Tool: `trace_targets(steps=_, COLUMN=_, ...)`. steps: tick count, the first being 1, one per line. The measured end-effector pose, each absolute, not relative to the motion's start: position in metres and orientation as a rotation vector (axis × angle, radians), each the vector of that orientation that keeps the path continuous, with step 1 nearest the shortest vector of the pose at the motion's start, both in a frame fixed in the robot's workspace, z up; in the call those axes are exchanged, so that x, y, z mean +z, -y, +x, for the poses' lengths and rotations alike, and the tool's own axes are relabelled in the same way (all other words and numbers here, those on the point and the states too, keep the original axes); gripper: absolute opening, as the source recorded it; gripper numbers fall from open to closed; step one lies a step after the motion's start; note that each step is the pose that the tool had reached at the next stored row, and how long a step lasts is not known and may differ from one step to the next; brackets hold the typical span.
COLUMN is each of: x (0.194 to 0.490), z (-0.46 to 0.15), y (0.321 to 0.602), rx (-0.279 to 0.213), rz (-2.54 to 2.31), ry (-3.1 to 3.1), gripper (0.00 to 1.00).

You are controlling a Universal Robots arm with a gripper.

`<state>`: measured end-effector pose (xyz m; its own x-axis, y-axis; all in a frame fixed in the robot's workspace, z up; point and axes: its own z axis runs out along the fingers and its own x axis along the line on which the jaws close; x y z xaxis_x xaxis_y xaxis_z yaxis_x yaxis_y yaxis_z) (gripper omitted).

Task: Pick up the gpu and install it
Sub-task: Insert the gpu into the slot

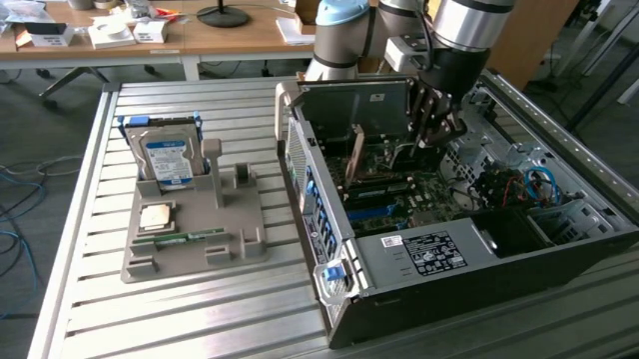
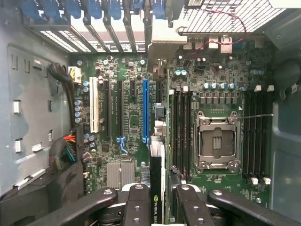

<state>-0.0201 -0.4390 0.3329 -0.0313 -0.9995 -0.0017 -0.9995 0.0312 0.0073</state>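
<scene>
Exterior view: the open computer case (image 1: 479,262) lies on the slatted table (image 1: 179,321). To the exterior view's left, a grey fixture (image 1: 245,239) holds an upright hard drive (image 1: 170,158) and a flat memory stick (image 1: 179,238). The gripper (image 1: 438,134) reaches down inside the case, over the motherboard (image 1: 399,198). Wrist view: the fingers (image 2: 138,207) are clamped on the gpu (image 2: 157,188) — card edge-on between them, above the board, near the long blue slot (image 2: 145,108). The empty processor socket (image 2: 216,141) lies apart.
</scene>
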Motion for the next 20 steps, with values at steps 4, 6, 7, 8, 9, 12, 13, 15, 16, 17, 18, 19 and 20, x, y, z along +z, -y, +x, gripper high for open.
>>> trace_targets(steps=4, x=0.3262, z=-0.0207, y=0.4390, rx=-0.010, rz=2.184, ry=2.253, gripper=0.26)
trace_targets(steps=6, x=0.3248, z=-0.0209, y=0.4390, rx=-0.009, rz=2.185, ry=2.253, gripper=0.26)
trace_targets(steps=7, x=0.3248, z=-0.0208, y=0.4390, rx=-0.008, rz=2.185, ry=2.252, gripper=0.26)
trace_targets(steps=8, x=0.3245, z=-0.0209, y=0.4390, rx=-0.007, rz=2.187, ry=2.252, gripper=0.26)
trace_targets(steps=9, x=0.3242, z=-0.0209, y=0.4390, rx=-0.006, rz=2.189, ry=2.251, gripper=0.26)
trace_targets(steps=12, x=0.3239, z=-0.0209, y=0.4391, rx=-0.004, rz=2.196, ry=2.247, gripper=0.26)
trace_targets(steps=13, x=0.3238, z=-0.0209, y=0.4391, rx=-0.004, rz=2.196, ry=2.247, gripper=0.26)
trace_targets(steps=15, x=0.3236, z=-0.0209, y=0.4393, rx=-0.004, rz=2.197, ry=2.247, gripper=0.26)
trace_targets(steps=16, x=0.3235, z=-0.0210, y=0.4396, rx=-0.004, rz=2.198, ry=2.246, gripper=0.26)
trace_targets(steps=17, x=0.3236, z=-0.0210, y=0.4401, rx=-0.004, rz=2.199, ry=2.244, gripper=0.26)
trace_targets(steps=18, x=0.3237, z=-0.0209, y=0.4404, rx=-0.004, rz=2.201, ry=2.242, gripper=0.26)
trace_targets(steps=19, x=0.3237, z=-0.0209, y=0.4408, rx=-0.004, rz=2.204, ry=2.240, gripper=0.26)
trace_targets(steps=20, x=0.3236, z=-0.0209, y=0.4411, rx=-0.004, rz=2.207, ry=2.237, gripper=0.26)
